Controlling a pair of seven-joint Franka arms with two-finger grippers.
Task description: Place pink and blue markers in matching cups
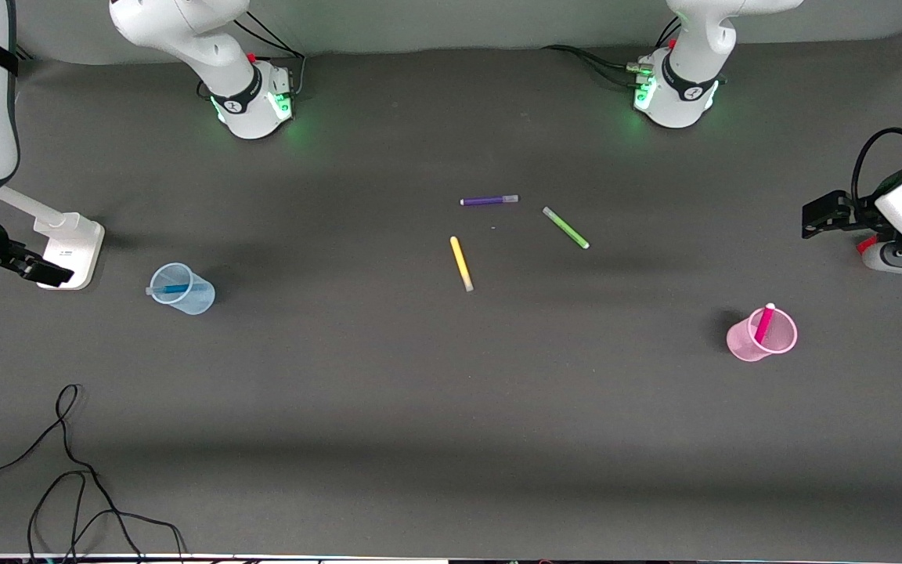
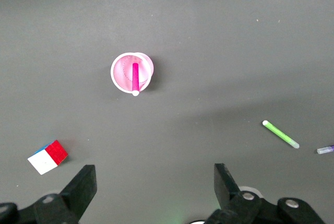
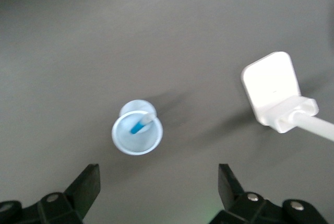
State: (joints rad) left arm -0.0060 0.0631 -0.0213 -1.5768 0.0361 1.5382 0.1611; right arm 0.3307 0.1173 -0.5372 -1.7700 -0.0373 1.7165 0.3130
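Observation:
The pale blue cup [image 1: 182,289] stands toward the right arm's end of the table, with the blue marker [image 1: 169,289] inside it. The pale pink cup [image 1: 763,336] stands toward the left arm's end, and the pink marker [image 1: 764,322] leans in it with its pale cap above the rim. My left gripper [image 1: 823,215] is open and empty in the air, apart from the pink cup [image 2: 132,72] and its marker [image 2: 135,78]. My right gripper [image 1: 36,269] is open and empty in the air, apart from the blue cup [image 3: 136,132] and its marker [image 3: 139,127].
A purple pen [image 1: 489,200], a light-green pen [image 1: 565,228] and a yellow pen [image 1: 461,263] lie mid-table. A white stand base [image 1: 69,249] sits beside my right gripper. A small colour cube [image 2: 48,157] lies near the pink cup. A black cable [image 1: 67,470] lies at the near edge.

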